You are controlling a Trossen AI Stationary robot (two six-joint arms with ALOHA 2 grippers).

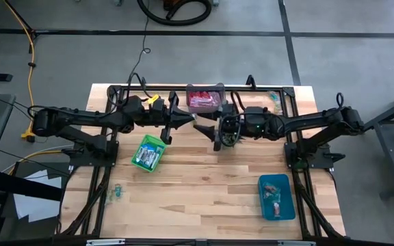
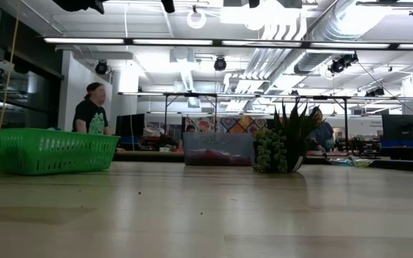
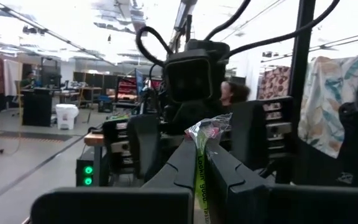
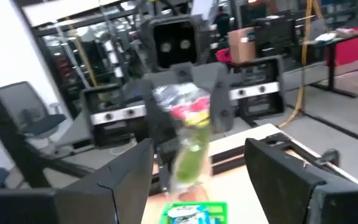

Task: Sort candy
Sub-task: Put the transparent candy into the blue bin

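My left gripper (image 1: pixel 189 121) (image 3: pixel 202 149) is raised over the table's far middle, pointing right, shut on one candy (image 3: pixel 205 134) in a green wrapper with a red and silver end (image 4: pixel 188 134). My right gripper (image 1: pixel 212 127) (image 4: pixel 197 171) faces it from the right, open, its fingers wide apart just short of the candy. More candy lies in the green basket (image 1: pixel 148 152), in the clear bin (image 1: pixel 205 98) and in the blue bin (image 1: pixel 276 197). A few clear-green sweets (image 1: pixel 117 192) lie loose on the table near its left edge. Both grippers are above the low view's frame. My left gripper pinches the candy between its two fingers, along the wrapper's green length (image 3: pixel 200 177). The crinkled wrapper end (image 3: pixel 210 127) sticks out past the fingertips. The fingers lie level, pointing toward the table's right. The candy is lifted clear, high above the table.
A small spiky green plant (image 2: pixel 282 143) (image 1: pixel 232 139) stands under my right gripper, near the clear bin (image 2: pixel 219 149). The green basket (image 2: pixel 49 150) sits left of centre. Black frame rails (image 1: pixel 293 130) run along the table's sides. People (image 2: pixel 90 109) are in the room beyond.
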